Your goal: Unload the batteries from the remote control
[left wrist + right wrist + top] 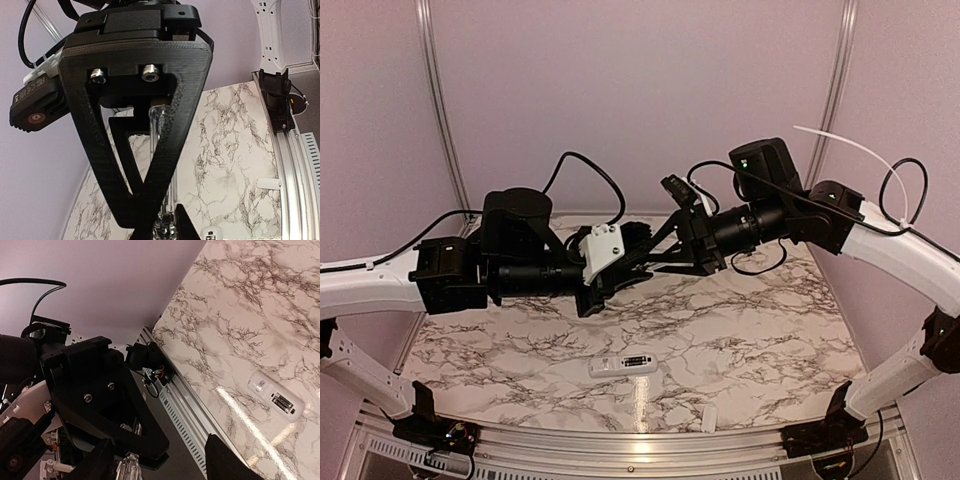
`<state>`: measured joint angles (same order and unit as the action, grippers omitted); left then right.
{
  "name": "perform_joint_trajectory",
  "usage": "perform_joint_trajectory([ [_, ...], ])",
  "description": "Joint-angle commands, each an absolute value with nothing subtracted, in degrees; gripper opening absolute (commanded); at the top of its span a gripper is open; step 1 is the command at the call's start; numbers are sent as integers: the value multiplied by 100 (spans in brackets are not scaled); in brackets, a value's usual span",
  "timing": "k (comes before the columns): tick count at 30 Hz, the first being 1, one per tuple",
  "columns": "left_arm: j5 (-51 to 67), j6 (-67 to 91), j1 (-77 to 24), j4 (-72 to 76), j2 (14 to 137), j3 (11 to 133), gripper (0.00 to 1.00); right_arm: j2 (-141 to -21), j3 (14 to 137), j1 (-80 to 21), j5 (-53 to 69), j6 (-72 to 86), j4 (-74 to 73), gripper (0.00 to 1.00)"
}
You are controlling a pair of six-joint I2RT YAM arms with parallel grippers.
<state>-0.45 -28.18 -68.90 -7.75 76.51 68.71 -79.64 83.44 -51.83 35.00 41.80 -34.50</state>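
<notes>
The remote control (623, 364) lies back up on the marble table near the front, and the dark batteries (637, 360) show in its open compartment. It also shows in the right wrist view (276, 400) with the batteries (283, 402), and at the bottom edge of the left wrist view (211, 233). Both arms are raised well above it and their grippers cross in mid-air. My left gripper (642, 250) looks shut on a thin clear stick (167, 200). My right gripper (155, 460) is open, its fingers wide around the stick's ridged end (127, 470).
A small flat white plastic piece (710, 418) lies by the front edge, right of the remote; it also shows in the left wrist view (267, 183). A metal rail (200, 405) runs along the table's front edge. Walls close the back and sides.
</notes>
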Motion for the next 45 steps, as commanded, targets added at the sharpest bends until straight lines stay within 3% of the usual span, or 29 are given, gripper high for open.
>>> perform_joint_trajectory([
  [1, 548, -2308, -6882, -1257, 7406, 7048, 0, -7939, 8586, -5221, 3787, 3679, -3583, 59],
  [27, 828, -1498, -6706, -2163, 7929, 7573, 0, -7982, 8823, -5221, 4384, 2926, -4280, 32],
  [38, 823, -1354, -6688, -2171, 7972, 7608, 0, -8092, 8927, -5221, 4307, 2680, -4551, 31],
  [45, 857, -1311, -6688, -2217, 7984, 7629, 0, -8131, 9054, -5221, 4129, 2570, -4608, 22],
])
